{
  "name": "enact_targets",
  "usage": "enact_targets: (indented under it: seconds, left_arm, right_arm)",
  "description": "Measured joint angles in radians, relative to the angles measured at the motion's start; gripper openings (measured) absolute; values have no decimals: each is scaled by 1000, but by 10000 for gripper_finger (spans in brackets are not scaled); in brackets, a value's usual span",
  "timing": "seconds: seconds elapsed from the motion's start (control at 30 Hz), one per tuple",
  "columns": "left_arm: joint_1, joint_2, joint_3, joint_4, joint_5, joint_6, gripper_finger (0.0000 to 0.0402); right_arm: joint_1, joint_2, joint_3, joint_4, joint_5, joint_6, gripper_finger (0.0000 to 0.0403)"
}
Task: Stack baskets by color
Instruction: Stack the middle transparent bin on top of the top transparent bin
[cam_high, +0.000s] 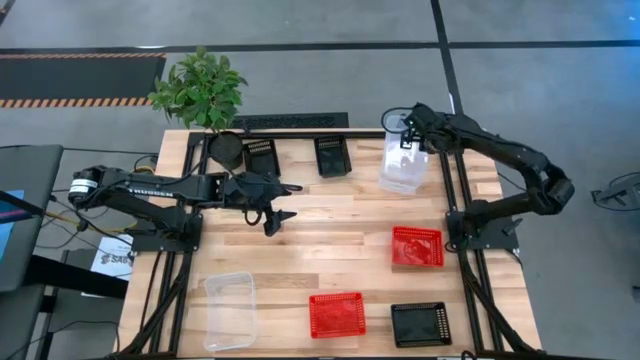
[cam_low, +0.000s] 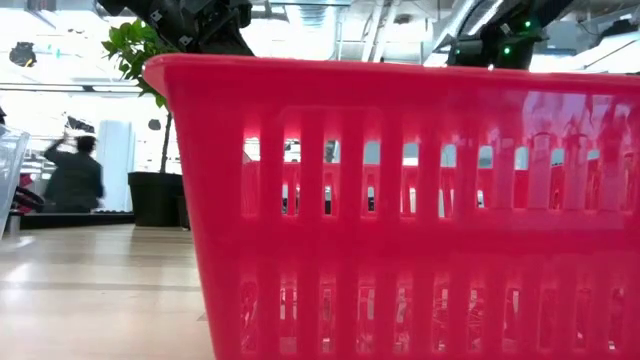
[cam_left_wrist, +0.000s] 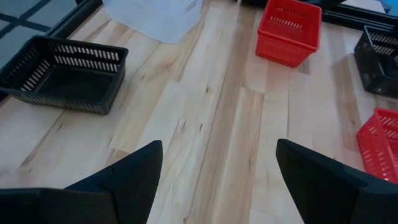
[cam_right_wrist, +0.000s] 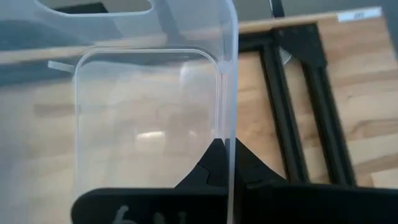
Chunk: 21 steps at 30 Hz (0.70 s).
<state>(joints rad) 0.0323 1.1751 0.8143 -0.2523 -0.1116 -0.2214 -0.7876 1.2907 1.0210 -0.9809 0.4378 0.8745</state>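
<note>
My right gripper (cam_high: 405, 140) (cam_right_wrist: 222, 165) is at the table's far right, shut on a clear basket (cam_high: 401, 168) (cam_right_wrist: 146, 118). My left gripper (cam_high: 283, 203) (cam_left_wrist: 217, 174) hovers open over bare wood left of centre, holding nothing. Two black baskets (cam_high: 262, 155) (cam_high: 332, 156) stand along the far edge and a third (cam_high: 420, 322) stands near the front right. One red basket (cam_high: 416, 247) sits at the right. Another (cam_high: 337, 315) sits at the front and fills the low view (cam_low: 400, 200). A second clear basket (cam_high: 230, 310) lies at the front left. My right gripper pinches one side wall of the clear basket near its rim (cam_right_wrist: 227, 134), with one finger inside the basket and one outside. The fingers come slanting down from above. The basket hangs tilted below them. I cannot tell whether its lower end touches the table.
A leafy plant (cam_high: 203, 88) in a black pot (cam_high: 226, 150) stands at the far left corner. Black frame rails (cam_high: 457, 190) run along the table's sides. Bare wood lies in the middle (cam_high: 330, 235). A person (cam_low: 73, 175) moves in the room behind.
</note>
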Motion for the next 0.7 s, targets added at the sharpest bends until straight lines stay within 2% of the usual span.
enact_targets:
  seconds: [0.1, 0.27, 0.47, 0.7]
  left_arm:
    - [-9, 0, 0, -1, 0, 0, 300]
    - [-16, 0, 0, 0, -3, 1, 300]
    - [-16, 0, 0, 3, -6, -11, 300]
    - [-16, 0, 0, 10, -7, -39, 300]
  right_arm:
    - [-25, 0, -50, 1, -48, -8, 3]
    - [-48, 0, -114, 26, -69, -70, 3]
    - [-62, 0, -124, 54, -92, -219, 3]
    - [-85, 0, -124, 48, -99, -263, 3]
